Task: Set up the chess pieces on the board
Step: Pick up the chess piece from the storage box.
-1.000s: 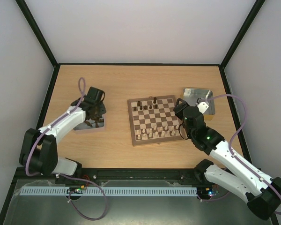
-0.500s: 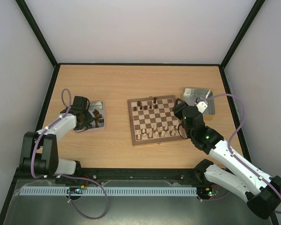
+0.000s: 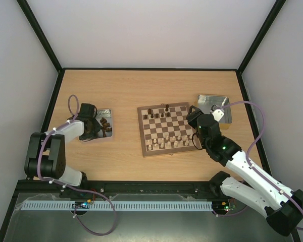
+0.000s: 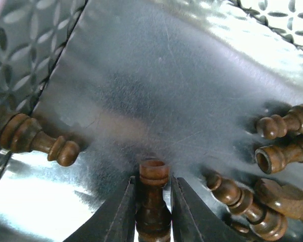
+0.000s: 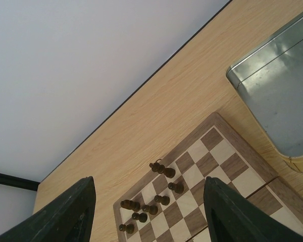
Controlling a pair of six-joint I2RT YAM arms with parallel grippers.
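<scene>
One chess piece [image 4: 152, 210] in left gripper [image 4: 152, 178]

The board [image 3: 164, 129] lies between a left tray [image 3: 108, 135] holding chess pieces [image 3: 104, 122] and a right tray [image 3: 208, 101].

Each arm is built of white, rounded link shells joined by chunky black joint housings, with a black base block at the bottom. The left arm [image 3: 68, 129] has a lilac cable [image 3: 69, 106] looping off near its wrist. The right arm [image 3: 252, 174] trails a longer lilac cable [image 3: 265, 126] and shows a small green light [image 3: 223, 147] on a black joint. A white tag or connector [image 3: 219, 114], hard to tell which, sits by its wrist. The left claw [image 4: 152, 184] and right claw [image 5: 150, 201] have dark, smooth, tapering fingers.
</scene>
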